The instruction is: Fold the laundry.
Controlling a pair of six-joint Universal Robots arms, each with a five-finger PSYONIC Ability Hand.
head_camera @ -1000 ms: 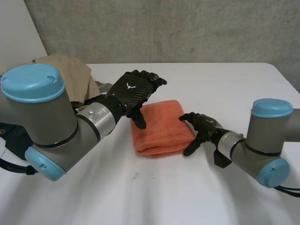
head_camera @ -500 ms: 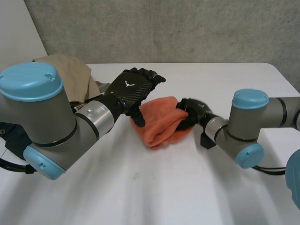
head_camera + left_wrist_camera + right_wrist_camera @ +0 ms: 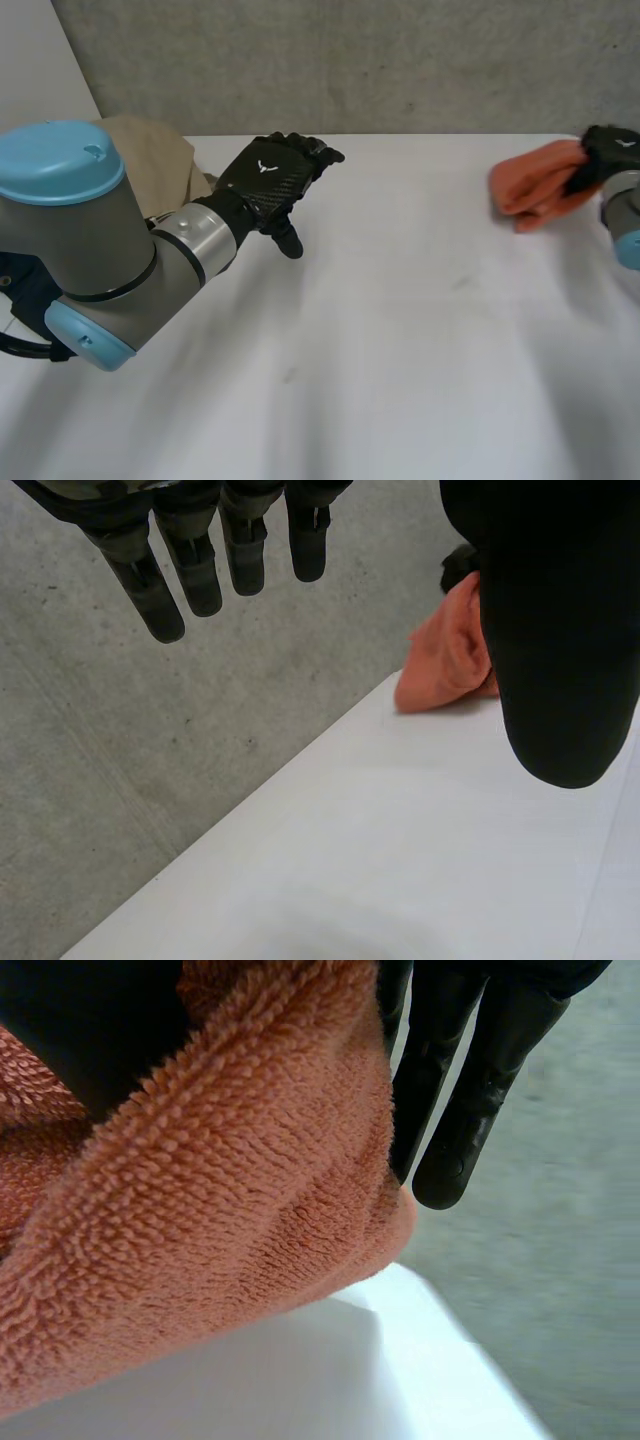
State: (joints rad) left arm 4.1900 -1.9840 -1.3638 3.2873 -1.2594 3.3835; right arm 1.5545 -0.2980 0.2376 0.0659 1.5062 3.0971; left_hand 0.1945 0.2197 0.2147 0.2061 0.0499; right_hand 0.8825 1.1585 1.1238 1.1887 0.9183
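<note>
Head view: right hand (image 3: pixel 612 150) grips towel (image 3: pixel 535 186) near edge.

Folded orange terry towel (image 3: pixel 535 187) bunched in the right robot hand (image 3: pixel 610 150), seemingly above the table's (image 3: pixel 400 350) far right.

The right hand (image 3: pixel 470 1090) pinches a bunched orange towel (image 3: pixel 230 1210). Its fingers lie straight along one side of the thick terry fold, and a dark mass on the other side is probably the thumb. Beneath the towel lies the white table (image 3: pixel 330 1380), its corner set against grey concrete (image 3: pixel 570 1290).
</note>
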